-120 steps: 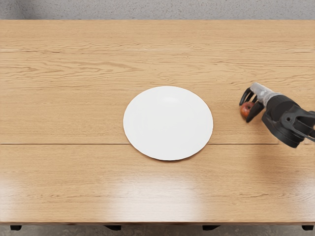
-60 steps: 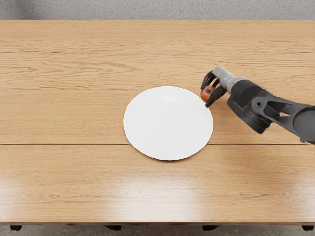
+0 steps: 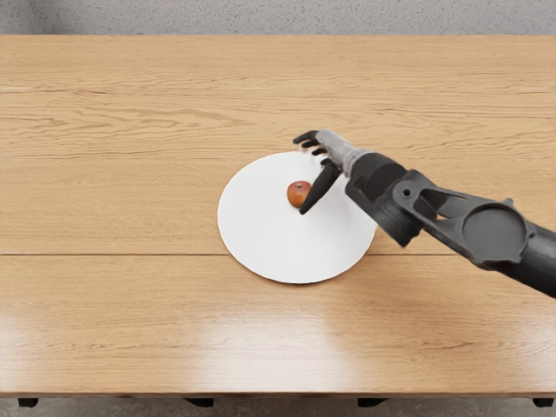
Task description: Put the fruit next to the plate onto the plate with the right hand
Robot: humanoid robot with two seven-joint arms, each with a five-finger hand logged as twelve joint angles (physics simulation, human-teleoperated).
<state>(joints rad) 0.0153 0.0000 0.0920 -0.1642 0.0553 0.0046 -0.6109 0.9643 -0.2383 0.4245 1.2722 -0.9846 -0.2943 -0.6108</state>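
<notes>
A small red fruit lies on the round white plate, a little above and right of the plate's middle. My right hand hovers over the plate's upper right part, its arm reaching in from the right edge. Its fingers are spread open; the thumb points down just right of the fruit and seems to touch or nearly touch it. Nothing is grasped. The left arm does not show.
The wooden table stretches around the plate, with a seam running across at about mid-height. Its front edge lies near the bottom of the view.
The right hand carried the fruit leftward from the table's right side to over the plate, then opened its fingers. The fruit now rests on the plate.
</notes>
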